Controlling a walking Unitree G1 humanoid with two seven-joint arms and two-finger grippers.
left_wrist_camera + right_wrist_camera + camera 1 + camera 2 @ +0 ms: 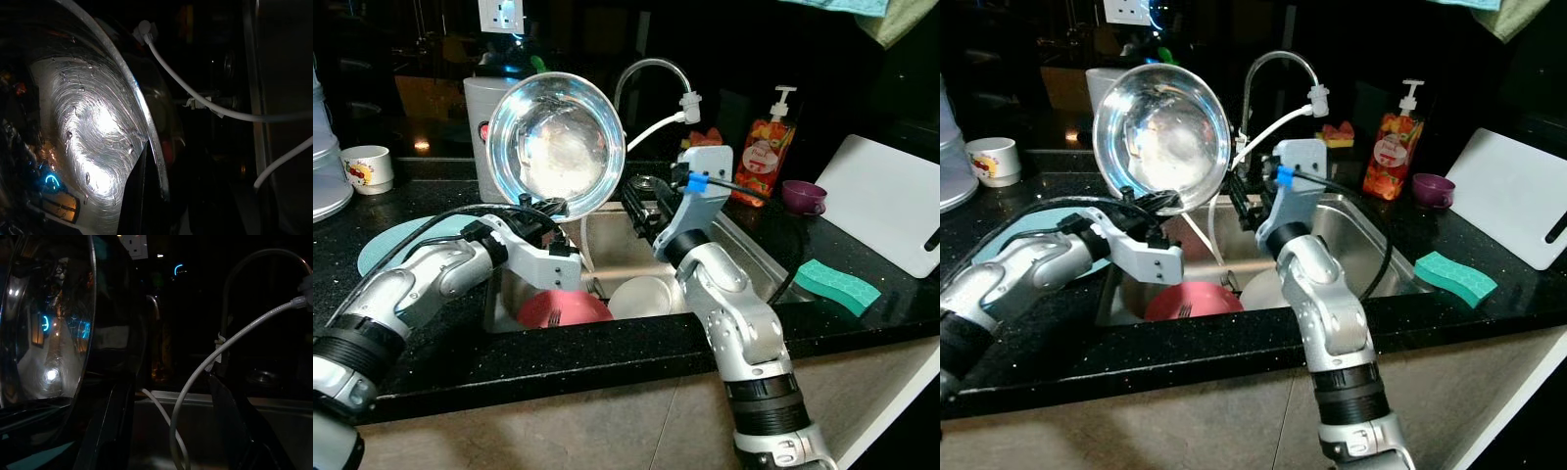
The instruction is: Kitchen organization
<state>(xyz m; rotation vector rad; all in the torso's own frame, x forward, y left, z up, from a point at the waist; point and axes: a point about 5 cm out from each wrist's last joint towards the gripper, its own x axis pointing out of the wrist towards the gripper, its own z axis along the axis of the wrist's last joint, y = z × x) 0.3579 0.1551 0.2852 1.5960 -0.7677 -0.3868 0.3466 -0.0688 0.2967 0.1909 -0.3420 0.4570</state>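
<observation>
The left gripper (551, 208) was clamped on the lower rim of a steel bowl (556, 145), held upright above the sink (744, 245). The right gripper (641, 217), fingers apart, hovered just right of the bowl.

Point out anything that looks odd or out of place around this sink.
The left gripper holds a steel bowl on edge above the sink, its wet inside facing the camera. A white hose dangles loose from the tap. Nothing looks spilled or broken.
</observation>
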